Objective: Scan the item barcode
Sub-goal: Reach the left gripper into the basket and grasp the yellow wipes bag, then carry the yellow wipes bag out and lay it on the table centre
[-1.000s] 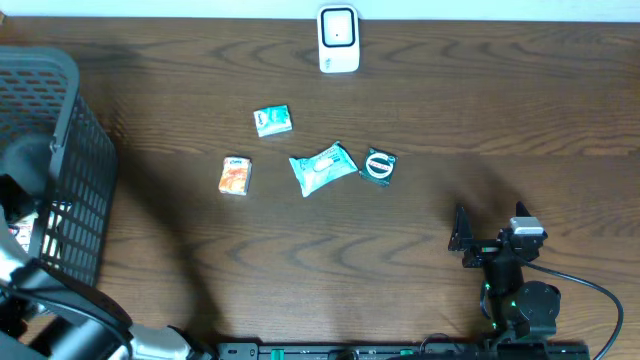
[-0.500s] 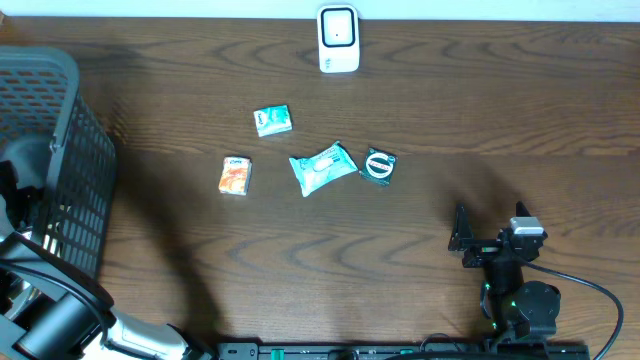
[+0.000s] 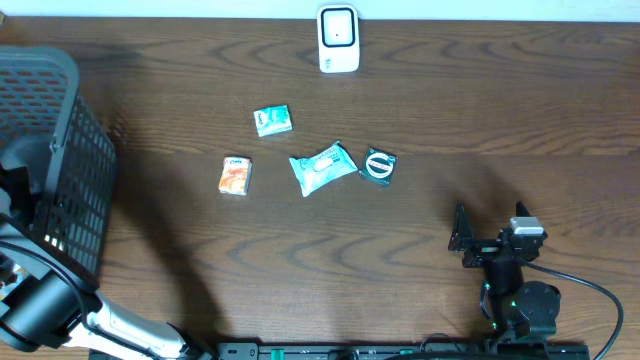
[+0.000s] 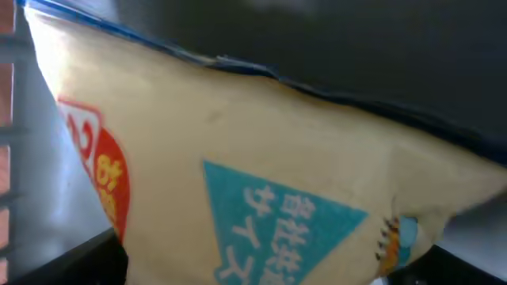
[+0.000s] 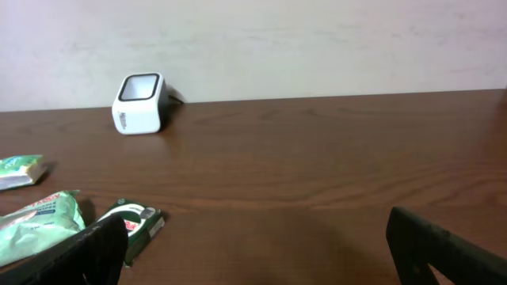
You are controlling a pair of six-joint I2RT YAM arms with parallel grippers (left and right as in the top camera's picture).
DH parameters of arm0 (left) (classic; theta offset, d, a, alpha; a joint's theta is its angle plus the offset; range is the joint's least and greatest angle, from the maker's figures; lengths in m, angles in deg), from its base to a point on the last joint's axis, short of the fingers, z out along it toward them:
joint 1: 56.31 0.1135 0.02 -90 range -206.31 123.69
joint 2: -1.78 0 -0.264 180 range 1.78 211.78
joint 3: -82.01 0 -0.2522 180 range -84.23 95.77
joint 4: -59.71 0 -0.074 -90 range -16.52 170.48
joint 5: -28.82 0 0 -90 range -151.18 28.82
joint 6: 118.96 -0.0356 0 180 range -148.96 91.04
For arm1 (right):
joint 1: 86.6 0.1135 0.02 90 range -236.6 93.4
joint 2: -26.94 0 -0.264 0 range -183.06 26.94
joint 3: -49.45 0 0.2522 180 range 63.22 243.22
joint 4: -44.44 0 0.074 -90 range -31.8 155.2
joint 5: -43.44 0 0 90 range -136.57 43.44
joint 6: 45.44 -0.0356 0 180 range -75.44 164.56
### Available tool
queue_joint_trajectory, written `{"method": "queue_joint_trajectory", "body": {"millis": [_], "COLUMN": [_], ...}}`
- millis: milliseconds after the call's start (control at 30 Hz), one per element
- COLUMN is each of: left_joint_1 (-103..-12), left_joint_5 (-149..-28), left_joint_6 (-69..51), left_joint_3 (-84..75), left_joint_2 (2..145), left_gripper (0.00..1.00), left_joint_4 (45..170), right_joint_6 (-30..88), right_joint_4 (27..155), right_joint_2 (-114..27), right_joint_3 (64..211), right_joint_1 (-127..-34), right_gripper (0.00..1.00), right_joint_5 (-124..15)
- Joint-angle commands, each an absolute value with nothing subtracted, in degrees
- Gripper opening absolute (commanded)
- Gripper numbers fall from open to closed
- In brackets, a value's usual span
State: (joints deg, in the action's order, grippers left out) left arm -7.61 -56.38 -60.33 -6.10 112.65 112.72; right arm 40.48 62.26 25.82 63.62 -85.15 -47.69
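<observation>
NEAR EDGE TO FAR WALL: At the near right of the dark wooden surface (image 3: 450,110), we see the right end effector (image 5: 255,229) pointing nearly sideways, its two fingers spread wide with nothing between them.

At the near left corner, the left arm (image 3: 40,310) bends beside a grey mesh basket (image 3: 60,150). The left end effector (image 4: 273,265) is released. Its dark fingers (image 4: 87,269) show only at the bottom corners of the wrist view, set wide apart.

Right in front of them, a cream packet (image 4: 238,158) fills almost the whole frame. It is tilted and has a blue seam along its upper edge, a red roundel at the left and a teal triangle with white characters. We cannot tell whether the fingers touch it. Grey bars (apparently the basket's grid) run down the left edge of that view.

Out in the middle of the surface, four small items lie in a loose cluster, well apart from both arms:
- an orange packet (image 3: 235,175) sits at the left;
- a pale teal wrapper (image 3: 322,167) lies in the centre;
- a dark packet with a round mark (image 3: 378,165) lies just beside it on the right;
- a green packet (image 3: 272,120) lies farther back.

At the far edge, in front of a pale wall, stands the white scanner (image 3: 338,40). It is upright, and no item lies close to it.
</observation>
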Motion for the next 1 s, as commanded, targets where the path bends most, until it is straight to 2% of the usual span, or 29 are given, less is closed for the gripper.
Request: {"method": "queue_joint_trajectory", "body": {"millis": [0,33,67,200,267,433,533,800,967], "left_joint_1": [-7.4,-7.4,-7.4,-7.4,-7.4,-7.4,-7.5,-10.4,-15.8], "left_joint_5": [-58.9,-58.9,-58.9,-58.8,-58.8,-58.8,-58.9,-59.0,-59.1], "left_joint_6": [-60.7,-60.7,-60.7,-60.6,-60.6,-59.2,-53.5,-40.3,-33.9], "left_joint_3": [-6.5,-6.5,-6.5,-6.5,-6.4,-5.8,-5.1,-5.0,-5.0], "left_joint_2": [113.5,113.5,113.5,113.3,113.0,107.9,101.4,80.3,68.3], "left_gripper": [0.63,0.39,0.26,0.19,0.08,0.07,0.07,0.07,0.08], "left_joint_4": [112.4,112.4,112.4,112.5,112.8,112.8,110.5,97.5,89.4], "right_joint_6": [41.0,41.0,41.0,41.0,41.0,41.0,41.0,41.0,41.0], "right_joint_4": [62.5,62.5,62.5,62.5,62.5,62.5,62.5,62.5,62.5], "right_joint_2": [25.8,25.8,25.8,25.8,25.8,25.8,25.8,25.8,25.8], "right_joint_3": [63.5,63.5,63.5,63.5,63.5,63.5,63.5,63.5,63.5], "right_joint_1": [-85.4,-85.4,-85.4,-85.4,-85.4,-85.4,-85.4,-85.4,-85.4], "right_gripper": [0.99,0.99,0.99,0.99,0.99,0.99,0.99,0.99,0.99], "right_joint_5": [-47.8,-47.8,-47.8,-47.8,-47.8,-47.8,-47.8,-47.8,-47.8]}}
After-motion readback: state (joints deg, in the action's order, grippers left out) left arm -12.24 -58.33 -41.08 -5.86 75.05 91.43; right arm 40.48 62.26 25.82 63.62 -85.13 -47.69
